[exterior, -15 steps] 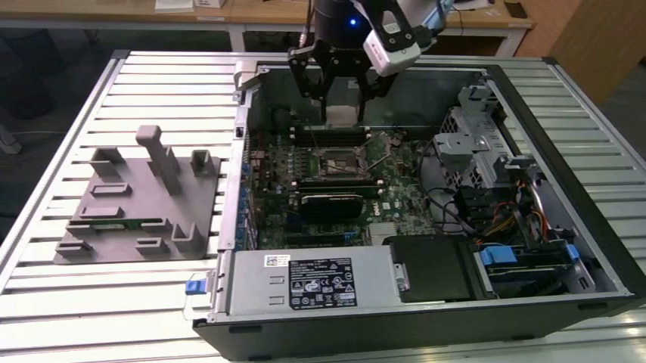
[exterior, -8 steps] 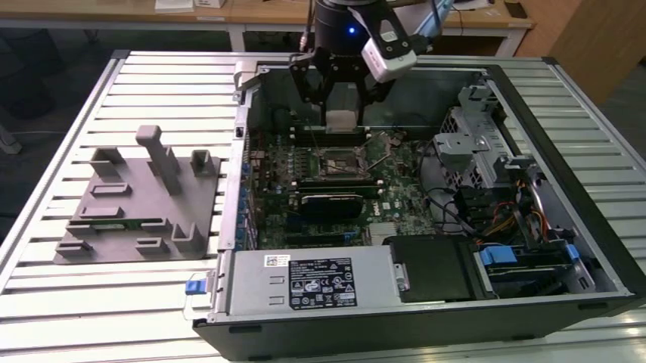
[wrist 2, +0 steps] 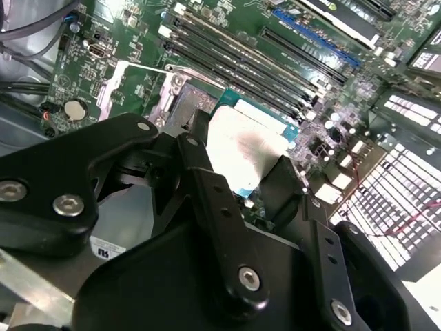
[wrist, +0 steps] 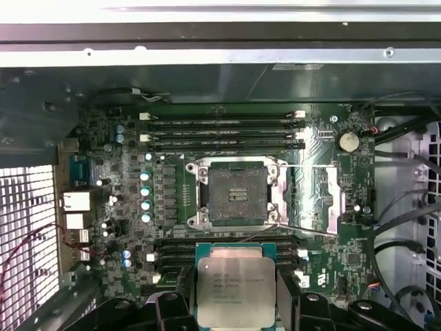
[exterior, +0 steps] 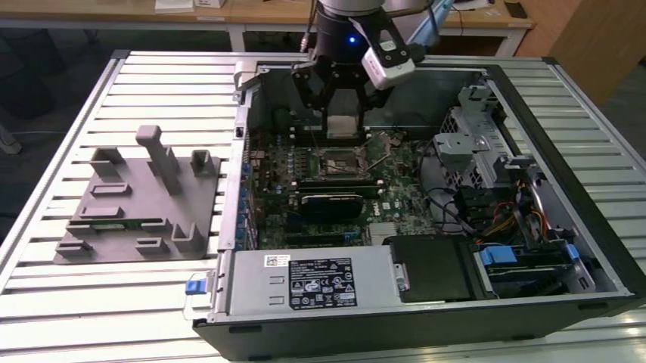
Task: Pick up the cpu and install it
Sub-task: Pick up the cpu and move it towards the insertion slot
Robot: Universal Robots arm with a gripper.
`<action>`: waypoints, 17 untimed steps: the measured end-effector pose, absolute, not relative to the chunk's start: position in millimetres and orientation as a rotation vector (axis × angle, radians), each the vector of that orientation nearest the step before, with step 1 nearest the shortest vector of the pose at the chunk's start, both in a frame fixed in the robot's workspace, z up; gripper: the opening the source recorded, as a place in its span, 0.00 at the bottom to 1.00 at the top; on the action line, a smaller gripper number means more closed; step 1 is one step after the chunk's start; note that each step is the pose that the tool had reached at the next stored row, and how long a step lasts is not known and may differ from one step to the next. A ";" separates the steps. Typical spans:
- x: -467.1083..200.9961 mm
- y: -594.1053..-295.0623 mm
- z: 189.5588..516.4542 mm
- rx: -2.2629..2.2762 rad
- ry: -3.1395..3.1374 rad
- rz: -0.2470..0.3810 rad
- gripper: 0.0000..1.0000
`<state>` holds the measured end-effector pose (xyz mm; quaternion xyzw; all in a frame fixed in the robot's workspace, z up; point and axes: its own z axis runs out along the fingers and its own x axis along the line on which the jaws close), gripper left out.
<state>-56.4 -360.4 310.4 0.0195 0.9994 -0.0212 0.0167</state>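
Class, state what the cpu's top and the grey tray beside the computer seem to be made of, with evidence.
The cpu: top looks like silvery metal, satin finish, soft glare; green border suggests circuit board. The tray: matte grey, probably plastic; moulded blocks, no shine.

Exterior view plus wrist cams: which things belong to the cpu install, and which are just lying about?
In the job:
- cpu, held above the motherboard
- gripper, shut on the cpu
- socket, open and empty

Just lying about:
- grey tray
- green memory stick, on the tray
- power supply
- drive cables
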 end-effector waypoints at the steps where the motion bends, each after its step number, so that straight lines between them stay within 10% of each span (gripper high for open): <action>1: -55.7 -360.1 308.8 0.061 3.107 -0.067 0.54; 17: -47.5 -347.5 288.4 0.060 3.107 -0.081 0.54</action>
